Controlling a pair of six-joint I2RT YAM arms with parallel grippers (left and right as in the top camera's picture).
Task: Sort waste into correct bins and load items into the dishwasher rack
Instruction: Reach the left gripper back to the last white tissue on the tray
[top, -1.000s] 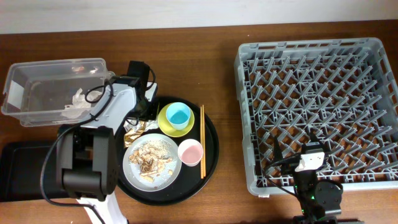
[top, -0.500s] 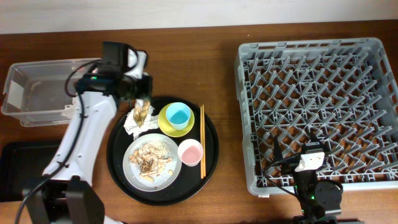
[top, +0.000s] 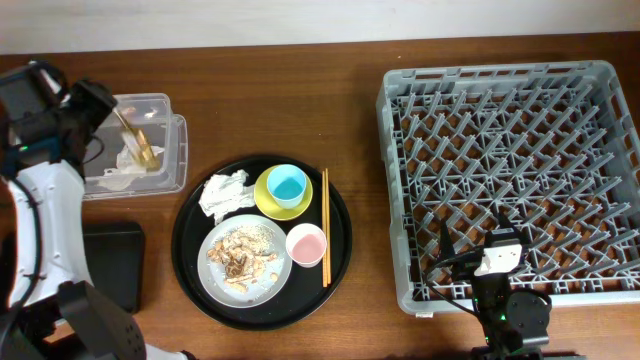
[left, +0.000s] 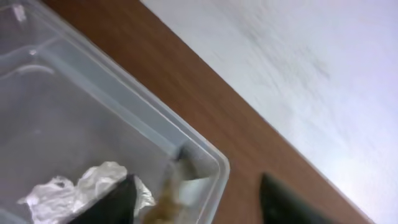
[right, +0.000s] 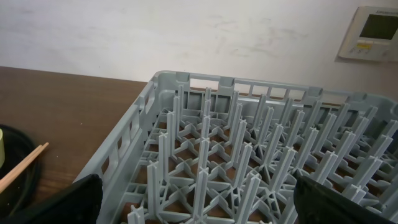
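Note:
My left gripper (top: 100, 105) hangs over the clear box (top: 176, 165) at the far left, jaws wide apart. A tan wrapper (top: 135, 142) sits loose below them; in the left wrist view it is a blurred tan wrapper (left: 175, 186) between the fingers (left: 115, 200), beside a white wrapper (left: 84, 186) in the box. Another crumpled white wrapper (top: 225, 192) lies on the round black tray (top: 340, 215) with the blue cup (top: 287, 185) on the yellow saucer (top: 268, 203), pink cup (top: 306, 243), chopsticks (top: 324, 225) and the plate (top: 215, 275) of food scraps (top: 243, 255). My right gripper (right: 199, 205) stands open over the rack (top: 510, 160).
A shallow black tray (top: 112, 265) lies at the front left, partly under my left arm. The rack's grey pegs (right: 205, 155) rise between my right fingers. Bare wooden table runs between the round tray and the rack.
My left arm swung from the round tray to the clear box with the tan wrapper. Its jaws have opened and the wrapper is loose. The right arm has not moved.

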